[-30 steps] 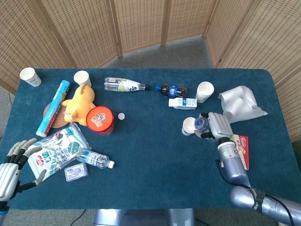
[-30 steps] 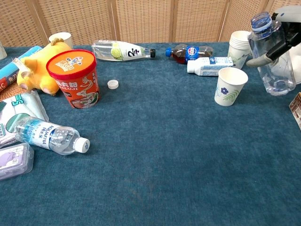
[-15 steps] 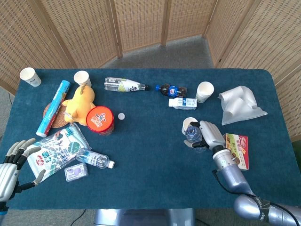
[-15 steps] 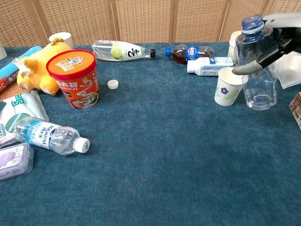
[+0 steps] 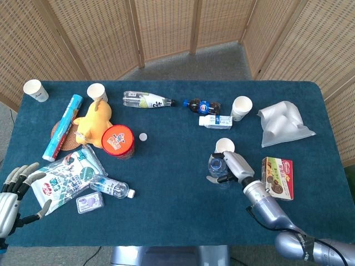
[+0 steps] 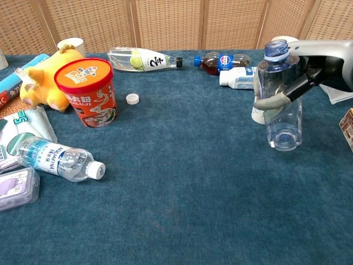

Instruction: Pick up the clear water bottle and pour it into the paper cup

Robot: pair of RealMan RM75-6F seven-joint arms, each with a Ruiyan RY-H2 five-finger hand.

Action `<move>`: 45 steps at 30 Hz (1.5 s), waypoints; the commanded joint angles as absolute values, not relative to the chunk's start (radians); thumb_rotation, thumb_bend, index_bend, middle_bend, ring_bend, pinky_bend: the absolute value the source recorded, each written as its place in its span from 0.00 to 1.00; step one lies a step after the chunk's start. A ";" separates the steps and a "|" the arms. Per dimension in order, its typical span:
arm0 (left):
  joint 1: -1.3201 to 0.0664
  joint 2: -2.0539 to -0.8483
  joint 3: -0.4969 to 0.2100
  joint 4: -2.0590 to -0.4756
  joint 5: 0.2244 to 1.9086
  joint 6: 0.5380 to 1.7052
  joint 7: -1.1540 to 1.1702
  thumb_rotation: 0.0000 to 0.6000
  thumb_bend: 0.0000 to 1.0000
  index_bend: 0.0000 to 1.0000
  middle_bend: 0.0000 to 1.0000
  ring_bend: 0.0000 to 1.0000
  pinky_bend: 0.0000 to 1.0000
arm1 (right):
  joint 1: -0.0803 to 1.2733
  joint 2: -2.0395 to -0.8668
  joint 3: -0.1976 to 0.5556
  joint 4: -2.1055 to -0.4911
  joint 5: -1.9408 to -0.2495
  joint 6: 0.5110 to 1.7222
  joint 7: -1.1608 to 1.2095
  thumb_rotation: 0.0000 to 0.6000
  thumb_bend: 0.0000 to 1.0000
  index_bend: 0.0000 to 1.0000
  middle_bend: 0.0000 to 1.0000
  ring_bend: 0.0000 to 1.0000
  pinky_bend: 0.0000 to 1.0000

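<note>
Right hand (image 6: pixel 309 74) is clamped on the clear water bottle (image 6: pixel 280 105), thumb wrapped across the front of it, bottle upright, uncapped, base looks down on or just off the table (image 6: pixel 182 187), cannot tell which. Vs 1.0 s ago: bottle plus hand have tracked toward the robot and to its left; it was on the far right side of the paper cup (image 5: pixel 224 146), 0.5 s ago it stood just beside the cup, now it sits in front of it. In the chest view the bottle overlaps the cup so only a sliver of cup shows behind it; in the head view the cup is just beyond the bottle (image 5: pixel 217 168), apart from it. Cup has not moved, still upright. Left hand (image 5: pixel 16 191) at the near left table edge, fingers spread, holding nothing, roughly same pose across all 3 time steps. Clutter unchanged: red noodle tub (image 6: pixel 87 91), yellow plush toy (image 6: pixel 47 77), loose white cap (image 6: pixel 132 99), capped water bottle (image 6: pixel 59 159) lying on its side, cola bottle (image 6: pixel 220 61) lying at the far edge.
</note>
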State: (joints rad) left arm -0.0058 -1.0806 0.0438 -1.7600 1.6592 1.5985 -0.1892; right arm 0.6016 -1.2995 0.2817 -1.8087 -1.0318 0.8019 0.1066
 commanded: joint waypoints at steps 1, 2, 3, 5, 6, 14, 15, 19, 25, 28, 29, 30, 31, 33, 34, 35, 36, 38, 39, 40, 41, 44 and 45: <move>-0.005 -1.080 0.043 -1.761 1.657 1.598 -0.188 0.74 0.38 0.21 0.12 0.00 0.00 | 0.611 -1.306 0.271 -1.776 -1.077 0.766 0.156 1.00 0.27 0.67 0.67 0.52 0.40; -0.005 -1.079 0.043 -1.762 1.657 1.598 -0.187 0.74 0.39 0.21 0.12 0.00 0.00 | 0.612 -1.307 0.270 -1.769 -1.089 0.759 0.172 1.00 0.27 0.67 0.66 0.51 0.39; -0.005 -1.079 0.042 -1.762 1.656 1.599 -0.187 0.74 0.39 0.21 0.12 0.00 0.00 | 0.612 -1.309 0.268 -1.759 -1.107 0.753 0.194 1.00 0.26 0.67 0.66 0.50 0.39; -0.005 -1.079 0.041 -1.763 1.655 1.598 -0.185 0.74 0.38 0.21 0.12 0.00 0.00 | 0.611 -1.314 0.265 -1.746 -1.135 0.748 0.228 1.00 0.27 0.66 0.66 0.50 0.38; -0.005 -1.079 0.041 -1.764 1.654 1.597 -0.184 0.75 0.39 0.21 0.12 0.00 0.00 | 0.609 -1.317 0.264 -1.738 -1.153 0.746 0.251 1.00 0.26 0.66 0.66 0.50 0.38; -0.009 -1.076 0.037 -1.773 1.652 1.592 -0.174 0.74 0.39 0.21 0.12 0.00 0.00 | 0.614 -1.339 0.247 -1.685 -1.230 0.741 0.351 1.00 0.26 0.67 0.66 0.49 0.37; -0.009 -1.076 0.037 -1.775 1.651 1.592 -0.172 0.74 0.38 0.21 0.12 0.00 0.00 | 0.615 -1.343 0.245 -1.678 -1.239 0.741 0.366 1.00 0.26 0.67 0.66 0.49 0.37; -0.009 -1.073 0.036 -1.779 1.652 1.593 -0.167 0.75 0.39 0.21 0.12 0.00 0.00 | 0.621 -1.351 0.238 -1.656 -1.270 0.739 0.409 1.00 0.26 0.67 0.66 0.48 0.36; -0.008 -1.071 0.035 -1.785 1.651 1.594 -0.162 0.74 0.39 0.21 0.12 0.00 0.00 | 0.629 -1.352 0.227 -1.631 -1.315 0.740 0.473 1.00 0.25 0.65 0.64 0.44 0.33; -0.007 -1.071 0.035 -1.785 1.652 1.594 -0.160 0.75 0.39 0.21 0.12 0.00 0.00 | 0.630 -1.351 0.220 -1.622 -1.332 0.742 0.507 1.00 0.24 0.64 0.62 0.42 0.31; -0.007 -1.071 0.035 -1.786 1.652 1.594 -0.160 0.74 0.39 0.21 0.12 0.00 0.00 | 0.630 -1.351 0.217 -1.619 -1.337 0.743 0.516 1.00 0.24 0.64 0.62 0.42 0.31; -0.008 -1.071 0.035 -1.786 1.652 1.594 -0.159 0.75 0.39 0.21 0.12 0.00 0.00 | 0.631 -1.350 0.214 -1.615 -1.345 0.745 0.525 1.00 0.24 0.64 0.62 0.42 0.31; -0.008 -1.071 0.035 -1.787 1.652 1.594 -0.159 0.75 0.38 0.21 0.12 0.00 0.00 | 0.632 -1.349 0.211 -1.613 -1.350 0.746 0.532 1.00 0.24 0.63 0.62 0.42 0.31; -0.008 -1.070 0.035 -1.788 1.654 1.594 -0.158 0.75 0.39 0.21 0.12 0.00 0.00 | 0.633 -1.346 0.205 -1.609 -1.362 0.750 0.545 1.00 0.24 0.63 0.61 0.41 0.30; -0.008 -1.070 0.035 -1.788 1.655 1.594 -0.157 0.75 0.38 0.21 0.12 0.00 0.00 | 0.633 -1.345 0.202 -1.609 -1.367 0.751 0.552 1.00 0.24 0.62 0.61 0.41 0.30; -0.009 -1.070 0.034 -1.789 1.655 1.594 -0.157 0.75 0.38 0.21 0.12 0.00 0.00 | 0.633 -1.344 0.200 -1.609 -1.371 0.753 0.560 1.00 0.24 0.62 0.61 0.41 0.30; -0.009 -1.070 0.034 -1.789 1.656 1.594 -0.157 0.74 0.38 0.21 0.12 0.00 0.00 | 0.633 -1.343 0.197 -1.608 -1.377 0.756 0.571 1.00 0.24 0.61 0.61 0.41 0.30; -0.009 -1.070 0.034 -1.789 1.656 1.593 -0.156 0.74 0.38 0.21 0.12 0.00 0.00 | 0.634 -1.340 0.191 -1.605 -1.386 0.757 0.584 1.00 0.24 0.60 0.60 0.41 0.30; -0.009 -1.070 0.034 -1.790 1.657 1.593 -0.156 0.75 0.38 0.21 0.12 0.00 0.00 | 0.636 -1.337 0.188 -1.605 -1.391 0.757 0.593 1.00 0.24 0.59 0.60 0.41 0.30; -0.009 -1.070 0.034 -1.790 1.658 1.593 -0.156 0.74 0.39 0.21 0.12 0.00 0.00 | 0.637 -1.334 0.186 -1.605 -1.396 0.757 0.600 1.00 0.24 0.58 0.60 0.41 0.30; -0.009 -1.070 0.034 -1.790 1.658 1.594 -0.156 0.74 0.39 0.21 0.12 0.00 0.00 | 0.638 -1.332 0.183 -1.606 -1.401 0.758 0.608 1.00 0.24 0.57 0.60 0.41 0.29; -0.009 -1.071 0.034 -1.789 1.658 1.594 -0.156 0.74 0.39 0.21 0.12 0.00 0.00 | 0.642 -1.327 0.175 -1.603 -1.420 0.764 0.630 1.00 0.24 0.54 0.59 0.41 0.29; -0.009 -1.071 0.034 -1.789 1.659 1.595 -0.157 0.74 0.39 0.21 0.12 0.00 0.00 | 0.643 -1.327 0.172 -1.601 -1.423 0.766 0.633 1.00 0.24 0.54 0.58 0.41 0.29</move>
State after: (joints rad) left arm -0.0089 -1.0708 0.0341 -1.7888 1.6587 1.5949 -0.1565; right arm 0.6418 -1.3281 0.1745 -1.6029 -1.4202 0.7635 0.6299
